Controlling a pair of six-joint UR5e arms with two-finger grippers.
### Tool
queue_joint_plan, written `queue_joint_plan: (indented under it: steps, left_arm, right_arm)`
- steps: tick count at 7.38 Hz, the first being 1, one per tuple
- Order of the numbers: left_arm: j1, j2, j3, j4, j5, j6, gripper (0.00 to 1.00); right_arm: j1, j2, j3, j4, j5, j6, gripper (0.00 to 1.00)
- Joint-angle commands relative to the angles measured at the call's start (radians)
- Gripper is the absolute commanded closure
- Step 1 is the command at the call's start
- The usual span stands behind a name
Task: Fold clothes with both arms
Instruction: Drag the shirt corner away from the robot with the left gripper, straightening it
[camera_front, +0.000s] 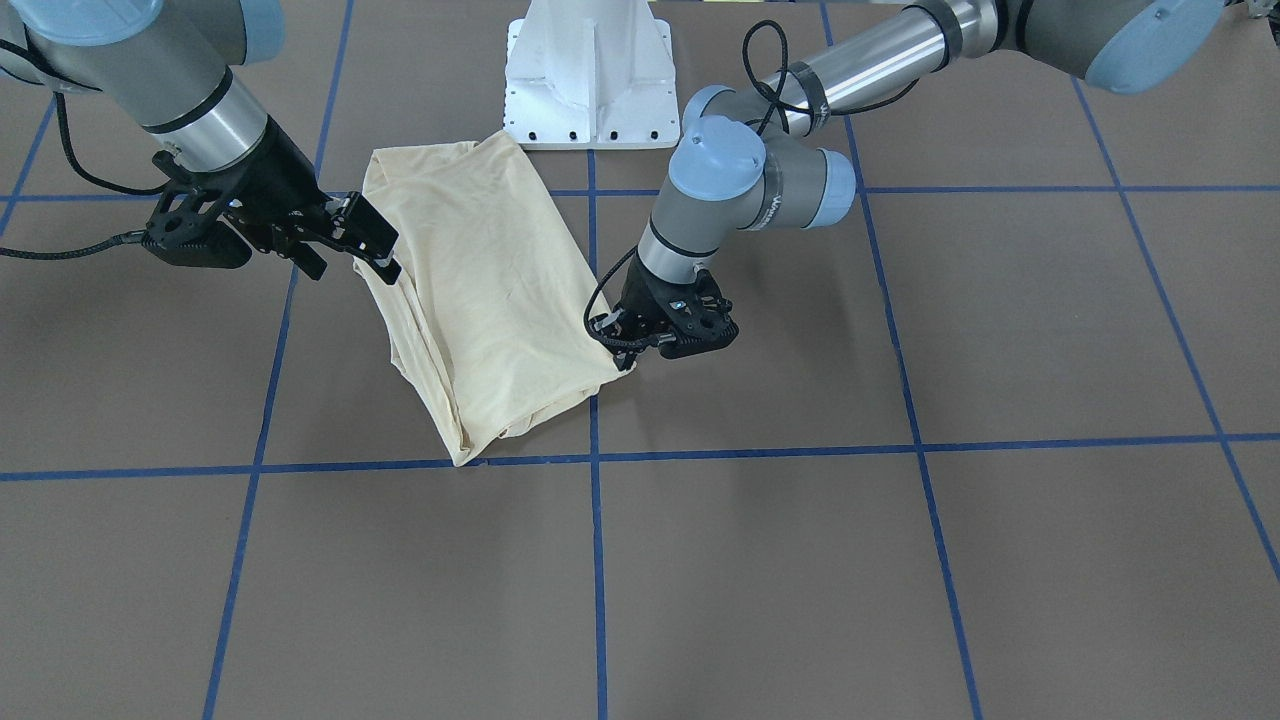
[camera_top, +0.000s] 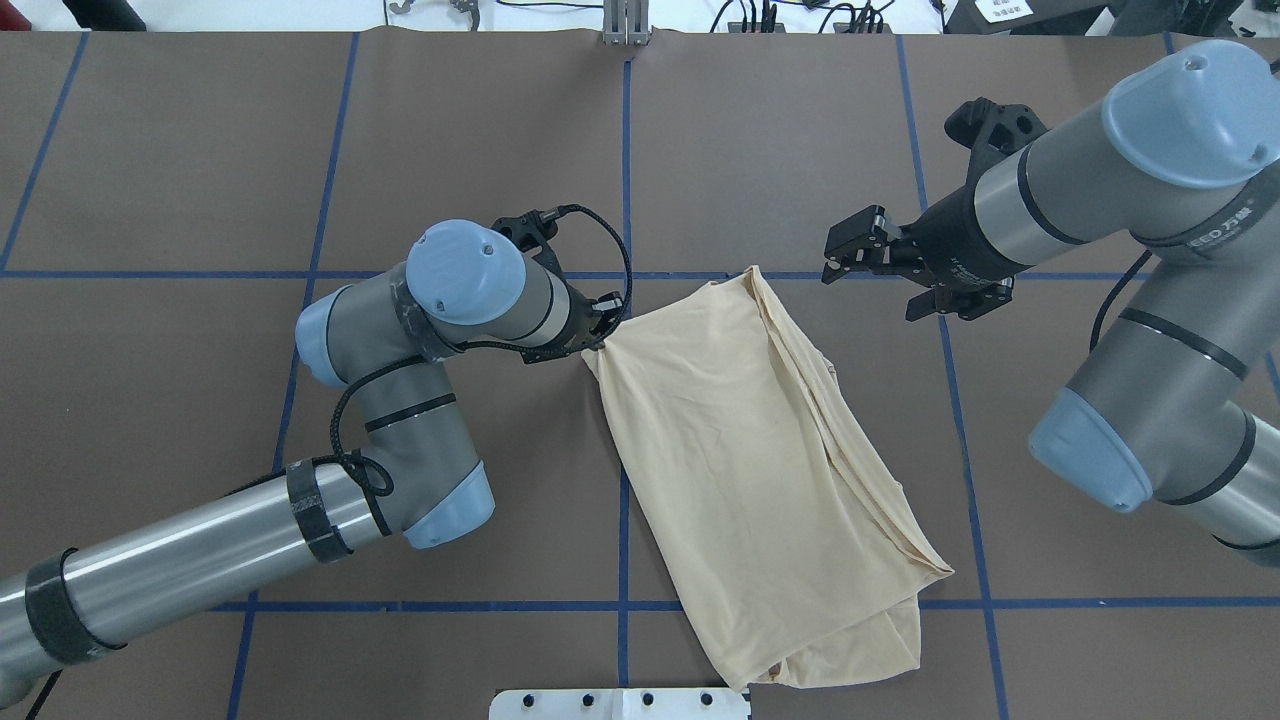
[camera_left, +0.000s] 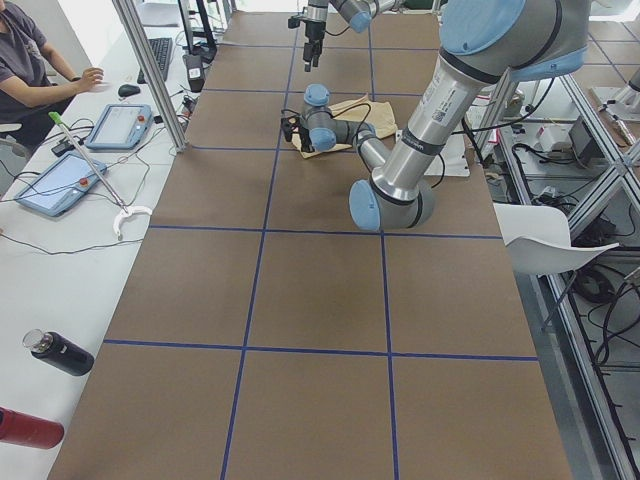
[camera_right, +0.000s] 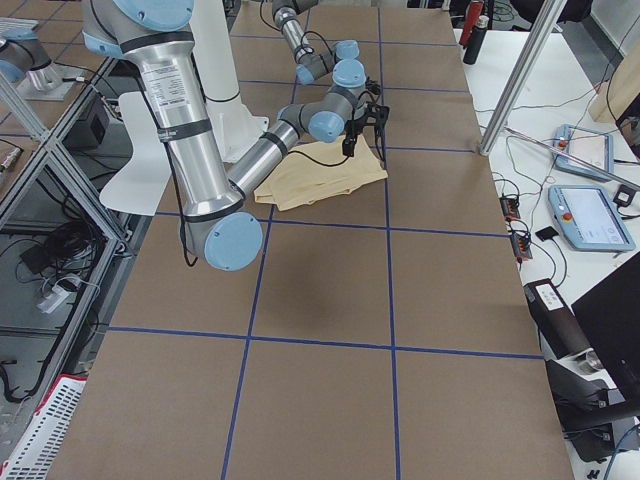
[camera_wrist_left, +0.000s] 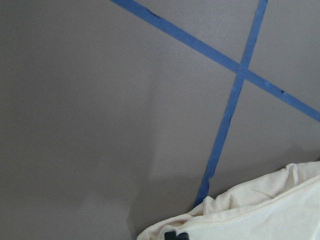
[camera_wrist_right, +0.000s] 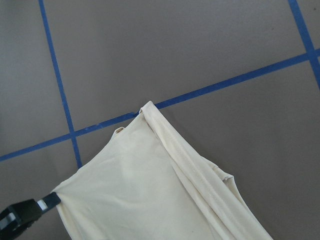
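Note:
The cream-yellow shirt (camera_top: 760, 440) lies folded into a long slanted strip in the middle of the brown table; its graphic is hidden. My left gripper (camera_top: 600, 335) is low at the strip's far left corner and looks shut on that corner (camera_front: 625, 362). The left wrist view shows mostly bare table and blue tape, with that cloth edge (camera_wrist_left: 250, 210) at the bottom. In the right wrist view one black finger (camera_wrist_right: 30, 212) of the left gripper sits at the same corner of the shirt (camera_wrist_right: 150, 190). My right gripper (camera_top: 868, 295) hovers open and empty just off the strip's far right corner (camera_front: 352, 265).
The white pedestal base (camera_front: 590, 80) stands right behind the shirt's near end. Blue tape lines (camera_front: 595, 560) grid the brown mat. A seated person (camera_left: 30, 60), tablets (camera_left: 120, 125) and bottles (camera_left: 60, 352) are on a side bench beyond the table.

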Motion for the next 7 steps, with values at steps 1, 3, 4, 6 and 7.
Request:
queue_joint_plan:
  steps: [1,3,4,6,7]
  left_arm:
    - [-0.053,-0.037,0.085,-0.009,0.0,0.062,1.0]
    - [-0.1,-0.054,0.121,-0.011,0.0,0.112,1.0]
    - [-0.12,-0.082,0.169,-0.013,0.0,0.135,1.0]
    - [-0.143,-0.12,0.244,-0.043,0.0,0.155,1.0]
    - [-0.145,-0.128,0.29,-0.106,0.006,0.158,1.0]
  right_arm:
    - [-0.001,0.0,-0.001,0.001,-0.002,0.0,0.0]
    - [-0.001,0.0,-0.004,0.001,-0.002,0.0,0.0]
    - [-0.001,0.001,-0.001,0.001,-0.002,0.0,0.0]
    - [-0.001,0.0,-0.001,0.001,-0.004,0.0,0.0]
    - [0.001,-0.003,0.001,0.001,-0.005,0.002,0.0]
